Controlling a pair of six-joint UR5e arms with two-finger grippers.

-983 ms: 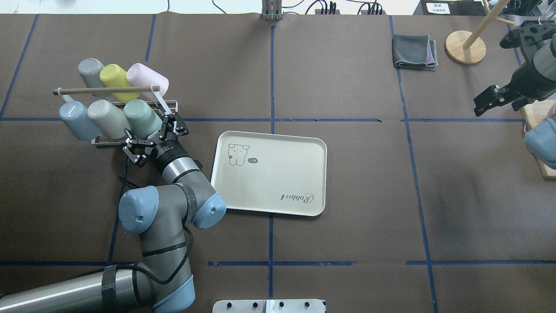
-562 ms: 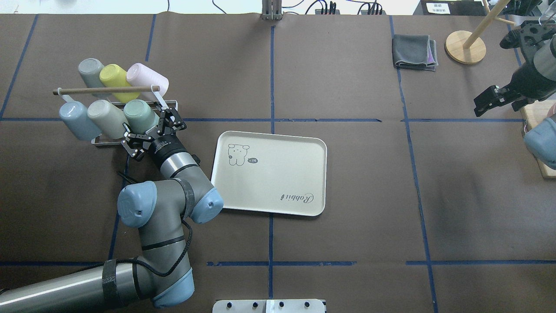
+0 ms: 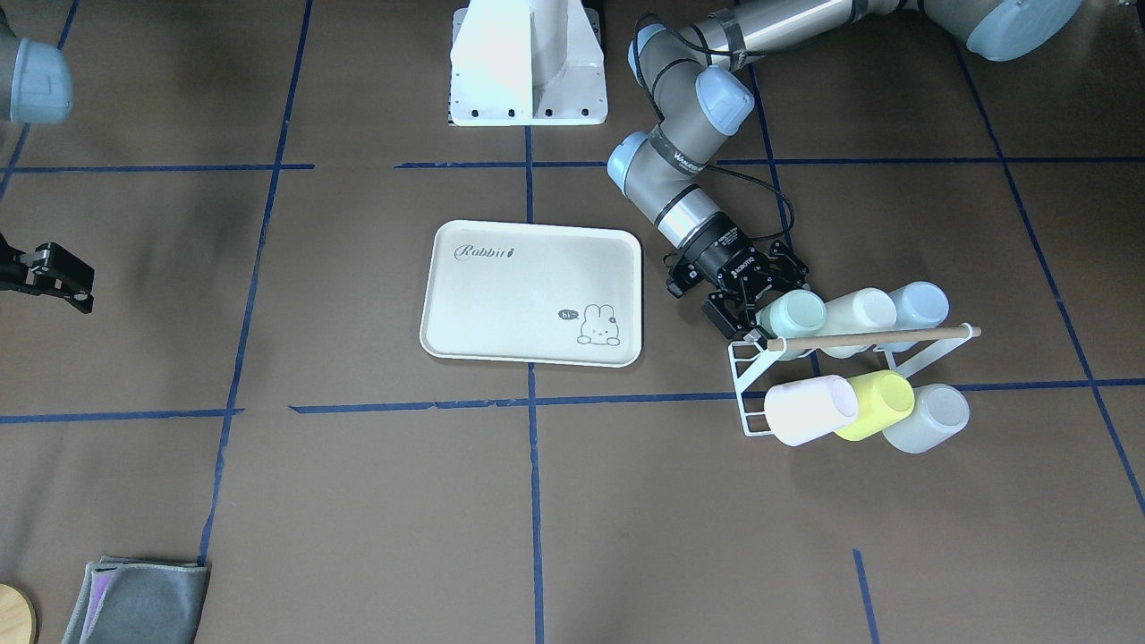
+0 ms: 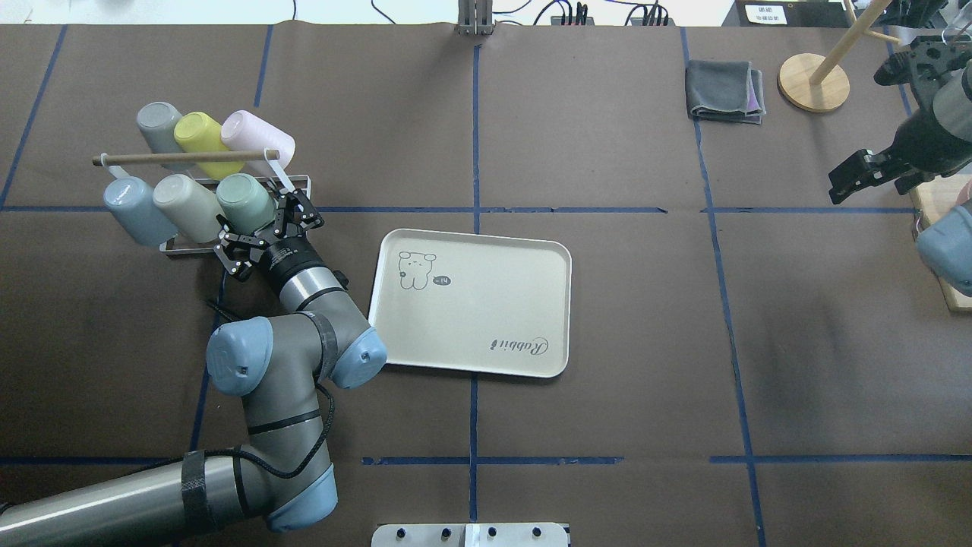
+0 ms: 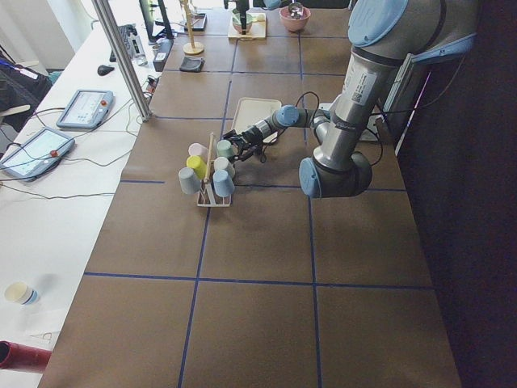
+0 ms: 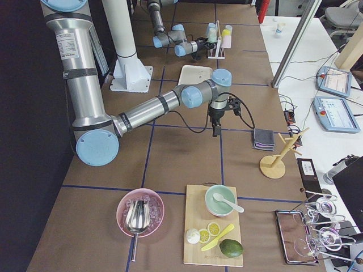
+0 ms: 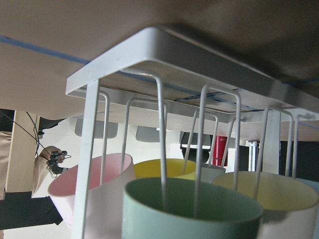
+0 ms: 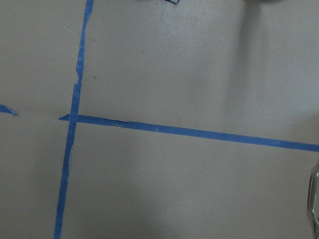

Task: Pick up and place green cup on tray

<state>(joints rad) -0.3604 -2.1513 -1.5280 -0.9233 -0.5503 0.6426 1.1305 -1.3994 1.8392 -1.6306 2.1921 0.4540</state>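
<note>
1. Mint-green plastic cup (image 4: 244, 199) is not yet picked. It sits tipped on its peg (image 7: 161, 139) in the rack (image 4: 298, 181), front row, at the end nearest the tray, mouth toward the left hand. 5 other cups (image 4: 182, 203) share the rack.
2. Tray (image 4: 486, 304) lies flat on the tabletop (image 4: 607, 380) just beside the rack. The cup is not on it.
3. Left hand (image 4: 262, 226): jaws wide, 1 finger each side of the cup's mouth end, no squeeze visible. I cannot tell if there is contact. The wrist view looks into the cup's mouth, peg wires running in.
4. Right hand (image 4: 854, 178): hangs at the far right edge, well apart from cup and tray. It is wide open.
5. Progress, my read: the reach is about done. Left to do: close on the cup, slide it off the peg, carry it over, set it on the tray.
6. Versus 1.0 s ago: the left hand has barely moved; its fingers were already at the cup. Jaw spread looks slightly narrower. Cup, rack, tray and right arm have not moved.
</note>
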